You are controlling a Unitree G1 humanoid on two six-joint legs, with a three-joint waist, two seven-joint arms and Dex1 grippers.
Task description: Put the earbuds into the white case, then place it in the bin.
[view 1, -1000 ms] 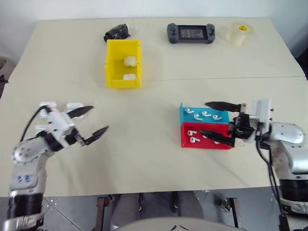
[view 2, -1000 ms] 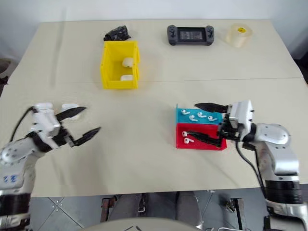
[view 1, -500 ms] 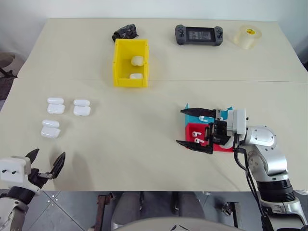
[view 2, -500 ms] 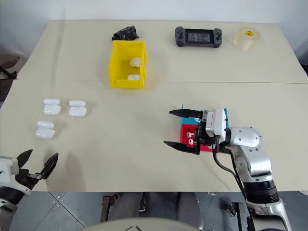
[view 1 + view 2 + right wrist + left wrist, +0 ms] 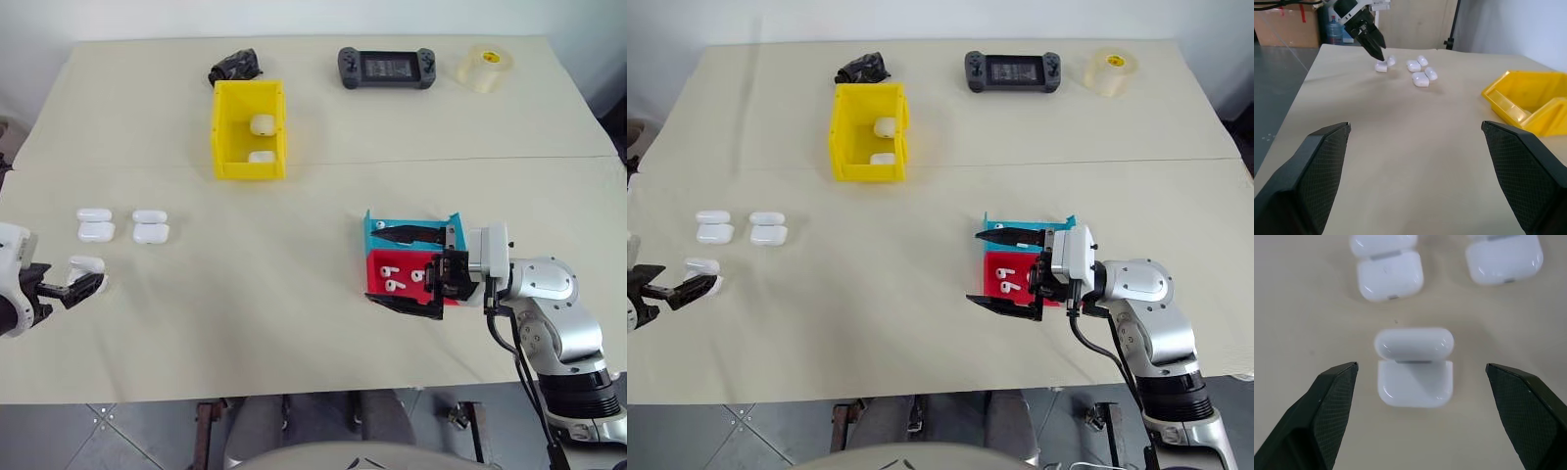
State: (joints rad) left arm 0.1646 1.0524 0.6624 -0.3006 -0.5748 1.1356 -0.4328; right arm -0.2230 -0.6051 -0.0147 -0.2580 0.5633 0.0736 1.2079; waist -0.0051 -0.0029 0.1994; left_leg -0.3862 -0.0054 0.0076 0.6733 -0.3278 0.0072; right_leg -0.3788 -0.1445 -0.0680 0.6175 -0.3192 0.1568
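Left end effector (image 5: pixel 1420 377) at the worktop's (image 5: pixel 294 323) left edge, fingers spread wide, holding nothing; one white case (image 5: pixel 1414 366) sits between the fingertips, lid open, untouched. Same case in the head view (image 5: pixel 86 266) is nearest the left end effector. Two more cases just beyond it, side by side: one (image 5: pixel 95 224) and another (image 5: pixel 150 226), both with lids open. So three cases loose on the worktop.

Further right and toward the far side, yellow bin (image 5: pixel 223 132), upright, with two white cases inside (image 5: pixel 263 125) (image 5: pixel 262 157). Five cases total. Small black crumpled thing (image 5: pixel 234 67) just behind the bin, apart from it.

Far edge, middle: one black handheld console (image 5: pixel 387 68). Right of it, one tape roll (image 5: pixel 486 67).

Right half, near side: blue tray (image 5: pixel 377 223) and red tray (image 5: pixel 374 274) touching each other, blue farther, red nearer. Earbuds (image 5: pixel 390 268) in the red tray: three visible; any in the blue tray are mostly hidden by the end effector, count unclear.

Right end effector (image 5: pixel 404 269) pointing leftward over the two trays, fingers wide apart, one over the blue tray, the other at the red tray's near edge; nothing gripped. In the right wrist view the bin (image 5: pixel 1528 105) is visible, as are the cases.
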